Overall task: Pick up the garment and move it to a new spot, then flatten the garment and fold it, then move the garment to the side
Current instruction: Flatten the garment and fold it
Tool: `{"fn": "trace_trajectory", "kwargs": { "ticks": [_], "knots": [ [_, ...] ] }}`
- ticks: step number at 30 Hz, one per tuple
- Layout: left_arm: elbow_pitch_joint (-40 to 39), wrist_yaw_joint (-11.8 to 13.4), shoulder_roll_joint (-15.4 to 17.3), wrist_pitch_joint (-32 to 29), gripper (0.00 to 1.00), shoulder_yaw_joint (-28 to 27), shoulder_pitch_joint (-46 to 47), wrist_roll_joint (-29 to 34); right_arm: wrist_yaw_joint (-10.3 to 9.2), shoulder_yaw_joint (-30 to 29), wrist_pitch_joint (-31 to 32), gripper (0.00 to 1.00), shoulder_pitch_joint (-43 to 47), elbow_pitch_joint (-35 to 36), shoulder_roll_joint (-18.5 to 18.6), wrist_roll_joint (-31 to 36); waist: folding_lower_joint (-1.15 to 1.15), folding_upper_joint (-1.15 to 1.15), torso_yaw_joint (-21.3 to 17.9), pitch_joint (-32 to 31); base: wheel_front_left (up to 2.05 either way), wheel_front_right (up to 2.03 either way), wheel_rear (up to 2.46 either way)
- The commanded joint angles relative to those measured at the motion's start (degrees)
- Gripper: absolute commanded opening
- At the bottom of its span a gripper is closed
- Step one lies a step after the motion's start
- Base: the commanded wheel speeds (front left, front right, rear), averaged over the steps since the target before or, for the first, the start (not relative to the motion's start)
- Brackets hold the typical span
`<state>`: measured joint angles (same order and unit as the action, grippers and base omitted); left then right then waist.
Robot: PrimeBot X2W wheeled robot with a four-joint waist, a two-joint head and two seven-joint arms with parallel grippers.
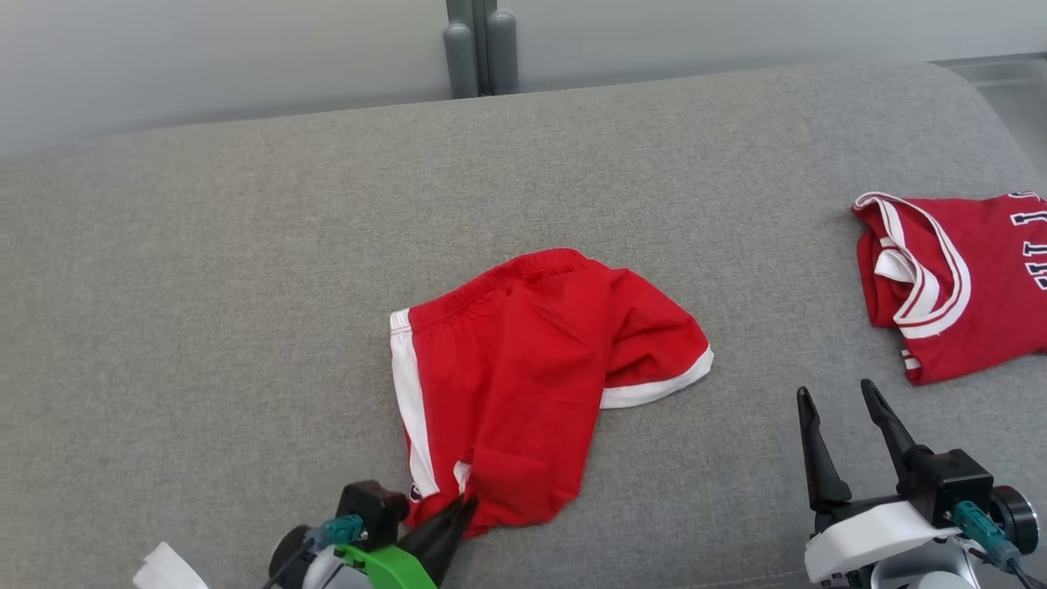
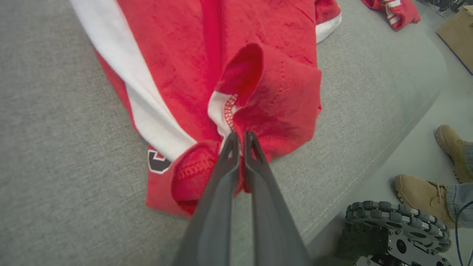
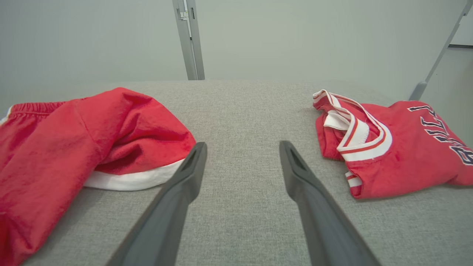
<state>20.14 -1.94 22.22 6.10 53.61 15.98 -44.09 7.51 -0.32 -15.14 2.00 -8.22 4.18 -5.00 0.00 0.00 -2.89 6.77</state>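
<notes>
**Fingers of our left gripper [image 1: 465, 505] pinch the shorts [image 1: 523, 360]; the right gripper [image 1: 834, 391] stands wide**

Our left fingers [image 2: 221, 173] are pressed together with only a sliver between their tips. They clamp a fold of red cloth at the near edge of the shorts. In the left wrist view the left gripper [image 2: 240, 137] bites just below a short run of white lining and red stitching, and the fabric bunches up around the tips. A dark badge [image 2: 158, 162] on the shorts sits just to the left of the grip.

The shorts [image 2: 177, 55] lie in the middle of the grey cushion [image 1: 245, 286], crumpled rather than flat. Their elastic waistband is on the far side, a white stripe runs down the left edge, and a white-banded leg opening lies to the right. The pinched edge is the nearest part of the shorts, towards their left corner.

Our right gripper [image 3: 242, 146] has its fingers spread far apart, with nothing between them. It hovers over bare cushion, near and to the right of the shorts [image 3: 55, 147] and clear of them. It points away from us into the gap between the shorts and a red jersey [image 1: 973, 278]. The jersey [image 3: 406, 147] lies at the right end of the cushion, well apart from the shorts.

In the left wrist view a person's tan boots [image 2: 417, 192] stand on the floor beside the cushion.
</notes>
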Motion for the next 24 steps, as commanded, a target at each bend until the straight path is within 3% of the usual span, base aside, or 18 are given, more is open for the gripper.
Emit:
{"fn": "trace_trajectory", "kwargs": {
  "ticks": [1,6,11,14,18,21,24],
  "knots": [
    [1.57,-1.11,-1.38,1.07,1.0,0.01,-1.1,-0.79,-0.05,0.16,0.03,1.0,-0.16,-0.23,0.42,0.21,0.0,0.0,1.6,-0.84,0.0,0.0,0.0],
    [1.32,-4.62,-3.37,-0.97,1.0,3.1,-1.86,-4.15,-0.05,0.57,0.03,1.0,-0.04,-0.48,1.02,0.05,0.0,0.0,2.18,-1.57,0.0,0.0,0.0],
    [-9.42,-5.29,0.73,-5.31,1.0,1.94,1.55,-8.69,-0.04,1.06,0.03,1.0,-0.16,0.1,1.39,-0.05,0.0,0.0,1.04,-0.85,0.0,0.0,0.0],
    [-14.69,-3.68,3.75,-6.64,1.0,-2.05,3.46,-11.3,-0.05,1.01,0.03,1.0,-0.72,0.39,1.15,-0.24,0.0,0.0,-0.18,0.05,0.0,0.0,0.0],
    [-16.15,0.37,7.91,-8.52,1.0,-7.74,6.65,-13.47,-0.05,0.99,0.03,1.0,-1.18,0.27,0.68,-0.4,0.0,0.0,-2.15,1.43,0.0,0.0,0.0],
    [-13.1,2.42,8.55,-10.15,1.0,-11.05,8.19,-16.91,-0.05,1.1,0.03,1.0,-1.6,0.11,0.36,-0.44,0.0,0.0,-3.59,2.78,0.0,0.0,0.0],
    [-10.41,2.64,8.82,-11.74,1.0,-12.11,9.4,-18.86,-0.05,1.19,0.03,1.0,-2.15,0.13,0.18,-0.42,0.0,0.0,-4.54,3.61,0.0,0.0,0.0]
  ]
}}
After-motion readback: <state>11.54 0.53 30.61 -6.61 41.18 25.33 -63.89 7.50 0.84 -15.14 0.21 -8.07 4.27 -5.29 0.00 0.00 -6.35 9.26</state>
